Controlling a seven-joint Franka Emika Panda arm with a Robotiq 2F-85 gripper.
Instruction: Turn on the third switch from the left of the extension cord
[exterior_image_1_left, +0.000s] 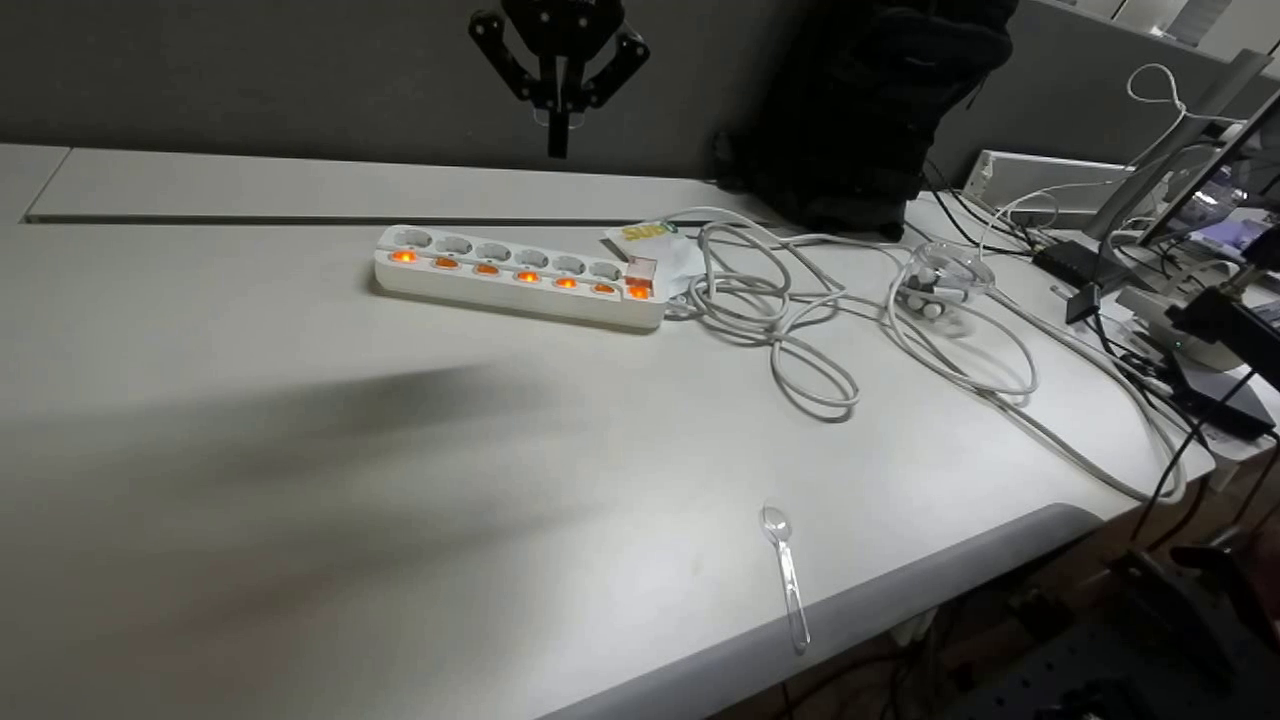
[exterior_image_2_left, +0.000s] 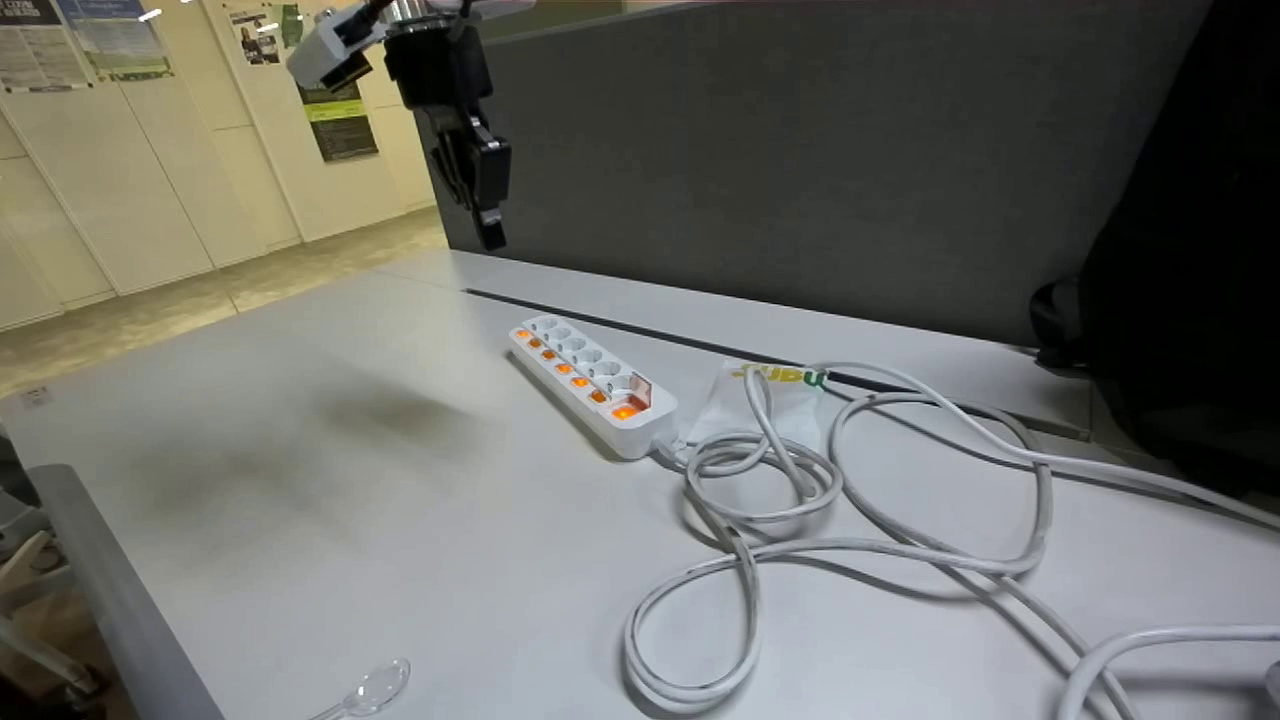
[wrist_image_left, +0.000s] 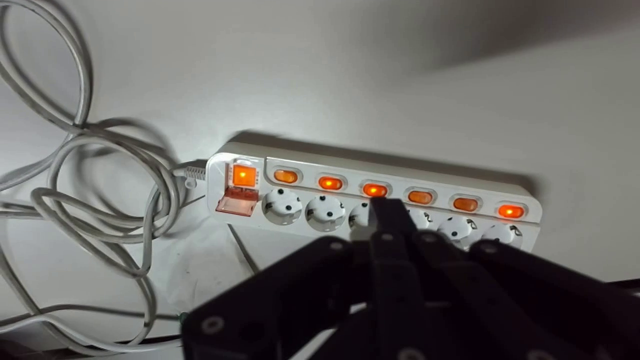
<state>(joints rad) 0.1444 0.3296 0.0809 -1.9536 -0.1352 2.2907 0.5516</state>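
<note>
The white extension cord's power strip (exterior_image_1_left: 520, 290) lies on the table, also in an exterior view (exterior_image_2_left: 590, 385) and the wrist view (wrist_image_left: 450, 187). It has a row of orange switches. In an exterior view, the leftmost switch (exterior_image_1_left: 403, 256) is lit; the second (exterior_image_1_left: 446, 262) and third (exterior_image_1_left: 486, 269) look dim. In the wrist view the strip appears turned round; the dim third switch (wrist_image_left: 420, 197) is right of a lit one (wrist_image_left: 375, 190). My gripper (exterior_image_1_left: 558, 140) is shut and empty, in the air above table height. In the wrist view its fingertips (wrist_image_left: 392, 205) partly cover the middle sockets.
Coiled white cable (exterior_image_1_left: 760, 290) and a plastic packet (exterior_image_1_left: 650, 245) lie at the strip's cable end. A clear spoon (exterior_image_1_left: 785, 565) lies by the table's front edge. A grey partition (exterior_image_2_left: 800, 170) and a black backpack (exterior_image_1_left: 870, 110) stand at the back.
</note>
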